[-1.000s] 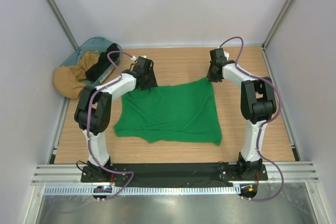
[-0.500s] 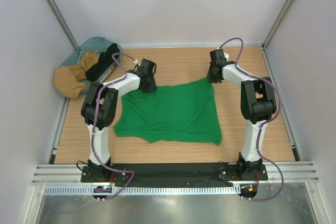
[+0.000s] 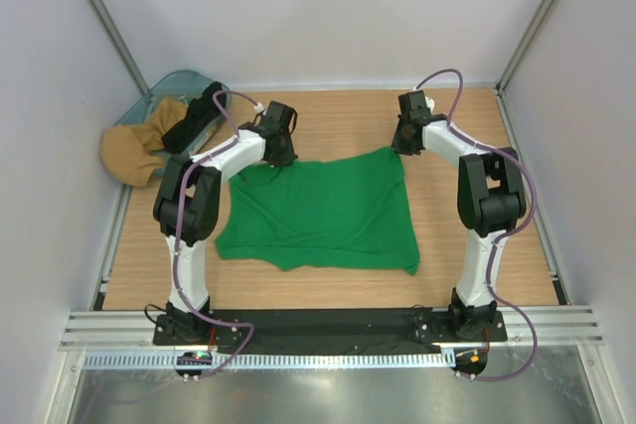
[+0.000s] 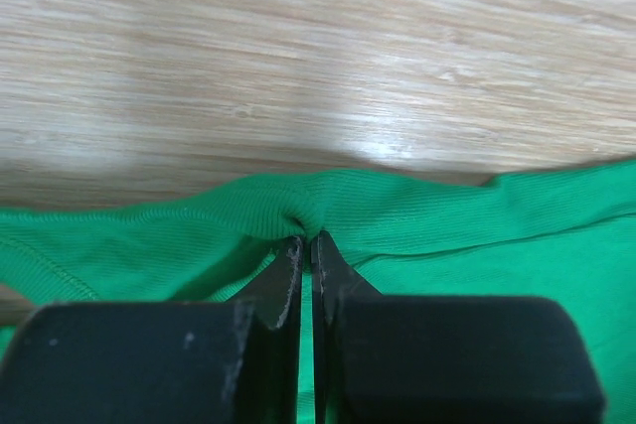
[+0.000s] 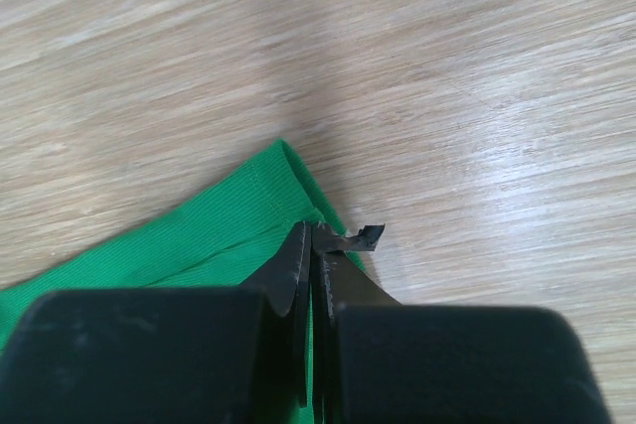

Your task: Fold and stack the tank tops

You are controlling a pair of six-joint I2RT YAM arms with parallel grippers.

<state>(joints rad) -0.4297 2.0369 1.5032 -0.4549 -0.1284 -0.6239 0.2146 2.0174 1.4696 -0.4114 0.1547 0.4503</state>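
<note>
Green ribbed fabric is filling the lower part of both wrist views. I am looking down at the green tank top (image 3: 323, 211), which is lying spread out and mostly flat in the middle of the wooden desk (image 3: 338, 116), between my two arms. Its near edge is lying a little uneven.

The left pincer (image 4: 306, 243) is pressing its fingers together on a small bunch of the garment's far edge, near the far left corner. The cloth is puckering up into the tips. The right pincer (image 5: 311, 233) is likewise clamped tight, pinching the far right corner where the hem is meeting bare wood.

The black tank top (image 3: 196, 121) is waiting well apart at the far left of the desk. It is draped over a blue basket (image 3: 184, 79) beside a tan cloth (image 3: 134, 151).

I am judging that the first fold of the green top is just starting, with both far corners gripped and nothing folded yet. Next I am expecting to raise both corners together, keep them level so the cloth is not skewing, and carry the far edge toward me over the near edge. I cannot tell from here which end has the straps.
</note>
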